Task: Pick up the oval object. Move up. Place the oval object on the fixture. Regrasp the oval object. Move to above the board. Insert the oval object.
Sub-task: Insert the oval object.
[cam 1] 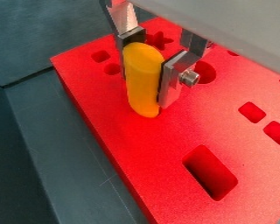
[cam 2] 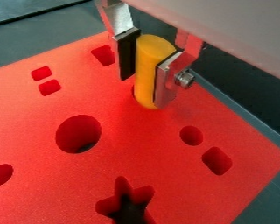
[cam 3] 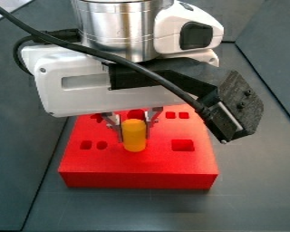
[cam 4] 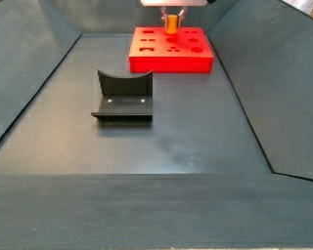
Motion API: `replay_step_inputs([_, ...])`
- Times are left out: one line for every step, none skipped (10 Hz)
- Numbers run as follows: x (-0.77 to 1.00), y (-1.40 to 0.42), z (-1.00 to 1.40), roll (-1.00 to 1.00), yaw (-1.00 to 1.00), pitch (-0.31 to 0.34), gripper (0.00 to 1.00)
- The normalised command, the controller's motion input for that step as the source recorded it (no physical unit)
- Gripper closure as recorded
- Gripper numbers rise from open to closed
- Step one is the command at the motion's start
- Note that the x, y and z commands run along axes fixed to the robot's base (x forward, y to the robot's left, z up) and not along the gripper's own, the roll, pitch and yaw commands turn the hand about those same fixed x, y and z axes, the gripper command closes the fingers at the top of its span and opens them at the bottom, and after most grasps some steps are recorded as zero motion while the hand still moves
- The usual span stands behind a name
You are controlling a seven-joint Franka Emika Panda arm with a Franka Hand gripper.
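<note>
While the oval object [cam 1: 142,80] is clamped upright in the gripper [cam 1: 150,77] over the board [cam 1: 154,157], jamming could be caused by misalignment.

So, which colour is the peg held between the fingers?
Yellow-orange. The gripper holds the oval object over the red board, clearest in both wrist views.

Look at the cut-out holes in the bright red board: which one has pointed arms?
The star-shaped hole in the flat red board, seen in a wrist view. The others are round or straight-edged. The gripper holds the yellow-orange oval peg above the board.
</note>
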Motion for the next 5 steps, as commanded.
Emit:
replay_step_inputs([-0.45,-0.13,-0.17,0.2,0.0,-0.039,1.0])
replay_step_inputs([-0.47,-0.11,-0.26,0.21,0.0,-0.08,1.0])
replay_step_inputs([-0.15,-0.02,-0.05,0.09,0.0,-0.004,1.0])
replay_step_inputs([0.0,0.0,0.0,0.02,0.0,0.0,1.0])
replay_step_inputs([0.0,0.0,0.0,0.02,0.0,0.0,1.0])
